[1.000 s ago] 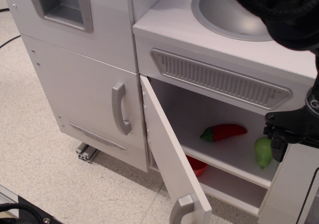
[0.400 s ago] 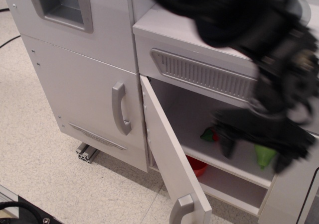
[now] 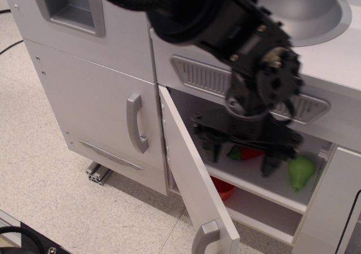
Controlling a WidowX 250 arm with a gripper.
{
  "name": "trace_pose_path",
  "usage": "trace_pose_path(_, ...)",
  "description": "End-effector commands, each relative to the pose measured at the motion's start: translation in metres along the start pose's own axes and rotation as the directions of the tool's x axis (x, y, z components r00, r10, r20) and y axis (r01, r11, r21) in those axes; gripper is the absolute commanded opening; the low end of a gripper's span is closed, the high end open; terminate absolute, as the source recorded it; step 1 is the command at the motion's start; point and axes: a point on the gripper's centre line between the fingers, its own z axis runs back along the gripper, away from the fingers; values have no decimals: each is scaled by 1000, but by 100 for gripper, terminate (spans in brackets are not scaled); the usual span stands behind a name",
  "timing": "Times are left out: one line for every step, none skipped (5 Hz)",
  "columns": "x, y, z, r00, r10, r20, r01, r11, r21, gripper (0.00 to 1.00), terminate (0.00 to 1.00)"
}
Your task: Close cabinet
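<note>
Across the single camera view: white toy-kitchen cabinet at centre right, standing open, one inner shelf showing. Squarish door swung out toward the camera on small metal hinges at its left edge, grey bow handle low at the free edge. Black gripper hanging in front of the opening, beside the door's inner face, jaws spread wide and holding nothing, fingers pointing down. On the shelf, partly hidden behind the gripper, a red pepper; to its right a green pear; below the shelf a red bowl. Taller door with its own handle at left, sink on top.

Step in hand, by judgement: getting round to the door's outer side. Best done by clearing the free edge without knocking it wider, then pressing flat on the outer face near the handle, far from the hinges, following the arc until flush. Worth keeping fingers out of the closing gap and off the shelf contents.
</note>
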Motion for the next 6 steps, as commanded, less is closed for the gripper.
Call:
trace_pose_path(-4, 19, -8, 989, 149, 4, -149, 989, 12, 100, 0)
trace_pose_path(-6, 20, -14, 982, 190, -18, -190, 982, 1, 100, 0)
trace_pose_path(-6, 14, -33, 968, 250, -10, -249, 968, 26, 100, 0)
trace_pose_path(-4, 3, -48, 962, 272, 6, -272, 962, 37, 100, 0)
trace_pose_path(0, -17, -51, 966, 258, 20, -259, 966, 16, 100, 0)
trace_pose_path(13, -41, -46, 959, 283, 0, -283, 959, -29, 100, 0)
